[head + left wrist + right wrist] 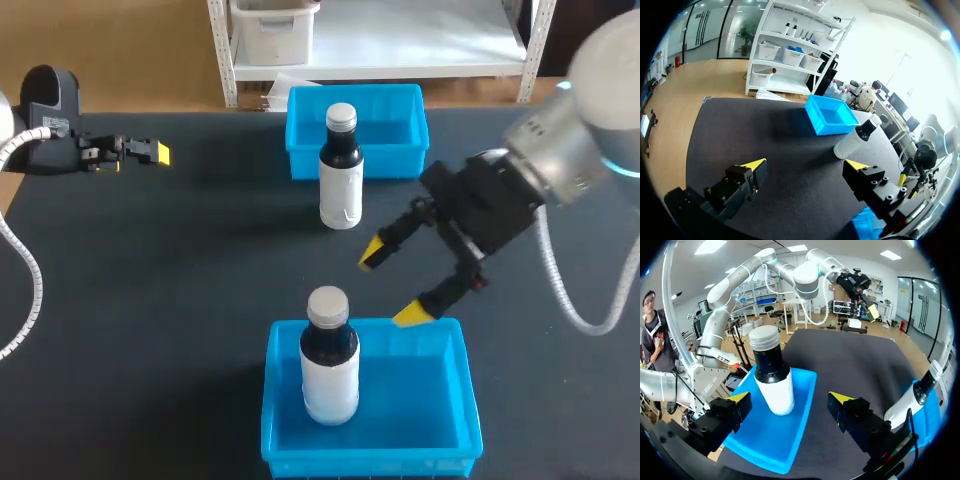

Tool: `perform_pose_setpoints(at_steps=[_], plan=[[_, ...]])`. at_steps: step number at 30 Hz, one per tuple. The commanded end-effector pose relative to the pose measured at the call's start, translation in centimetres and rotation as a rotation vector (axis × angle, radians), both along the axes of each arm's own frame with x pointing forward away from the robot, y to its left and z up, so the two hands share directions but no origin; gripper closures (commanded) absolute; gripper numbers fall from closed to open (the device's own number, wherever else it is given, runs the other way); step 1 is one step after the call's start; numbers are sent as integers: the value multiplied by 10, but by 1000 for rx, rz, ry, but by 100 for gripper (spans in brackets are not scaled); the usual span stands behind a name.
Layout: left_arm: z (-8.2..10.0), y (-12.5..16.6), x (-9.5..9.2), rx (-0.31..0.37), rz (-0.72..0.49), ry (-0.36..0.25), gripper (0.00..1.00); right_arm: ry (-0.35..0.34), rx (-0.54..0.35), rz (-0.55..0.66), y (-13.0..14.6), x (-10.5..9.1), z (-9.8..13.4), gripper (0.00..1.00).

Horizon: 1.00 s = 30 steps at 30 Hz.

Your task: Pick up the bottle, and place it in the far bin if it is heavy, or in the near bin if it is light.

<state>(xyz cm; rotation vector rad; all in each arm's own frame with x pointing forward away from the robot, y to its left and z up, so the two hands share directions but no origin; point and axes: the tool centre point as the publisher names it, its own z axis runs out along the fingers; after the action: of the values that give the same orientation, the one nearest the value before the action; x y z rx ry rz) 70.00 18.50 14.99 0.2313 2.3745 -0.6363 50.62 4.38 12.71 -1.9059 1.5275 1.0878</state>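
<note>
Hovering wide open, my right gripper (pixel 392 283) sits by the near bin's (pixel 465 400) far rim, a bottle (pixel 329 360) upright inside. A second bottle (pixel 340 170) stands before the far bin (pixel 405 130), perhaps touching. My left gripper (pixel 806 165) gapes too.

The far bin (pixel 408 132) and near bin (pixel 425 395) are bright blue. The loose bottle (pixel 340 185) and binned bottle (pixel 329 375) are white, black-shouldered and grey-capped. The worktop (pixel 180 270) is black.

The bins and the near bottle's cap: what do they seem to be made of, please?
Near bin and far bin: likely moulded plastic, uniform bright blue with a slight sheen. Cap: probably plastic too, matte pale grey.
</note>
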Motion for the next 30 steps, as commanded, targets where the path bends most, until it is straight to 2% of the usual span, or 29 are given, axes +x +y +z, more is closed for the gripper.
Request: perform_pose_setpoints(at_steps=[1, 6, 11, 18, 22, 30], plan=[[0, 0, 0, 0, 0, 0, 0, -18, -11, -87, -30, 15, 10, 0], [0, 0, 0, 0, 0, 0, 0, -46, -47, -194, -50, 58, 14, 0], [0, 0, 0, 0, 0, 0, 0, -66, -64, -277, -58, 103, 19, 0], [0, 0, 0, 0, 0, 0, 0, -82, -58, -345, -55, 160, 25, 0], [0, 0, 0, 0, 0, 0, 0, -77, -44, -363, -49, 191, 20, 0], [0, 0, 0, 0, 0, 0, 0, -84, -38, -354, -36, 240, 11, 0]])
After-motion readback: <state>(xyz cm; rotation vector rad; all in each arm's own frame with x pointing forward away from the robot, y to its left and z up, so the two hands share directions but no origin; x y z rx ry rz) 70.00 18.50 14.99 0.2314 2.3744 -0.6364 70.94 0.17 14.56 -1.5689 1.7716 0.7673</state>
